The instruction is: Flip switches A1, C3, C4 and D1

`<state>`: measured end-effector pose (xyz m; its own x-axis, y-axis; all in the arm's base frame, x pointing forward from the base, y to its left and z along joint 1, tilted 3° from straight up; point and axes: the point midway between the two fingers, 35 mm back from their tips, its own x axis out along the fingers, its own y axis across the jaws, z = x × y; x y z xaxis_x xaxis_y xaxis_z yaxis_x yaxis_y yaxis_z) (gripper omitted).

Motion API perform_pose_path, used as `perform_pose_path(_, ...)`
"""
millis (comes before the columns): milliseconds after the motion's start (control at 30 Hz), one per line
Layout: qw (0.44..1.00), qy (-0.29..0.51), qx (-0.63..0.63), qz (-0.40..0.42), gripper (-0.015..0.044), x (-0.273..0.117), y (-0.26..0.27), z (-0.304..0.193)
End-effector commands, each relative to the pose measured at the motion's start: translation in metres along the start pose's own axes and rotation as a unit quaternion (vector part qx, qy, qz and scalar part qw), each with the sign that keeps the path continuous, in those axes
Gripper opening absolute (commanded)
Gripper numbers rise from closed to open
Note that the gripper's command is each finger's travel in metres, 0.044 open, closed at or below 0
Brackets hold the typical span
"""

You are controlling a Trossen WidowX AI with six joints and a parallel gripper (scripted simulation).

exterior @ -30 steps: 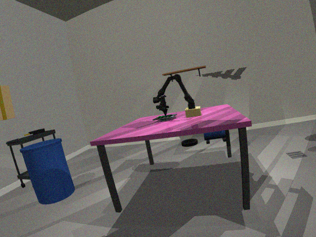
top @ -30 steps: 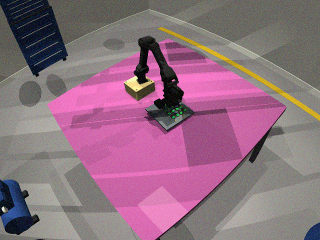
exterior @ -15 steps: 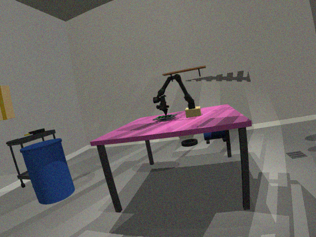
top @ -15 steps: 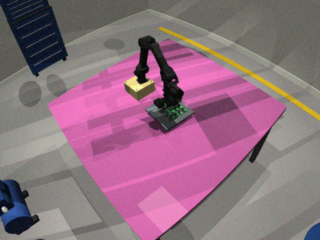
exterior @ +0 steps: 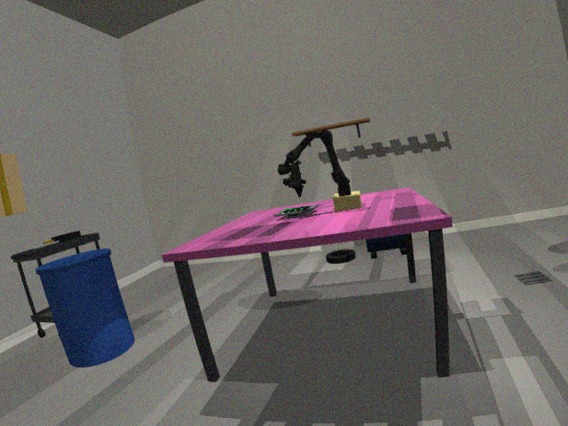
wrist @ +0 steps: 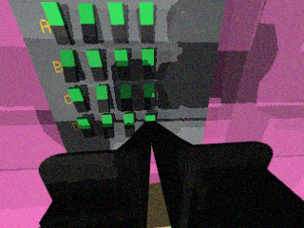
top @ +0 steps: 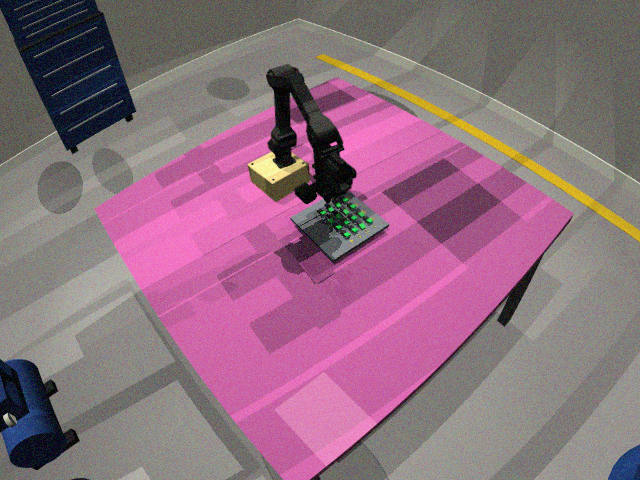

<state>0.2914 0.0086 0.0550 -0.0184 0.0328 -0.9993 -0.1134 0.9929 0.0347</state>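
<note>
The grey switch panel (top: 336,252) (wrist: 195,21) lies on the table, with four rows of green-and-black rockers. In the wrist view, row letters A to D run down its left side; the column numbers are out of frame. Switch A1 (wrist: 56,21) is at the top left, D1 (wrist: 84,124) at the bottom left. C3 (wrist: 125,92) and C4 (wrist: 149,91) lie in shadow. Each green half faces away from the arm; which ends are raised is hard to tell. My gripper (top: 328,200) (exterior: 300,196) (wrist: 149,125) is shut and empty, raised above the panel, its tips appearing just below D4 (wrist: 150,117).
The arm stands on a yellow base block (top: 273,178) (exterior: 347,201) beside the panel, on the pink table (top: 206,330) (exterior: 238,238). Patchy shadows cross the table and panel. A blue barrel (exterior: 87,307) and a dark cart (exterior: 55,246) stand off the table.
</note>
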Motion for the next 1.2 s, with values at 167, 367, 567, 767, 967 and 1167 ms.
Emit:
perform_pose_path(167,1.0,-0.016,-0.005,-0.001,0.0,0.034,-0.003,-0.003)
perform_pose_path(367,1.0,-0.016,-0.005,-0.001,0.0,0.043,-0.003,-0.004)
perform_pose_path(567,1.0,-0.016,-0.005,-0.001,0.0,0.048,-0.003,-0.004)
perform_pose_path(767,1.0,-0.016,-0.005,-0.001,0.0,0.057,-0.003,-0.003)
perform_pose_path(967,1.0,-0.016,-0.005,-0.001,0.0,0.058,-0.003,-0.003)
perform_pose_path(1167,1.0,-0.016,-0.005,-0.001,0.0,0.058,-0.003,-0.003)
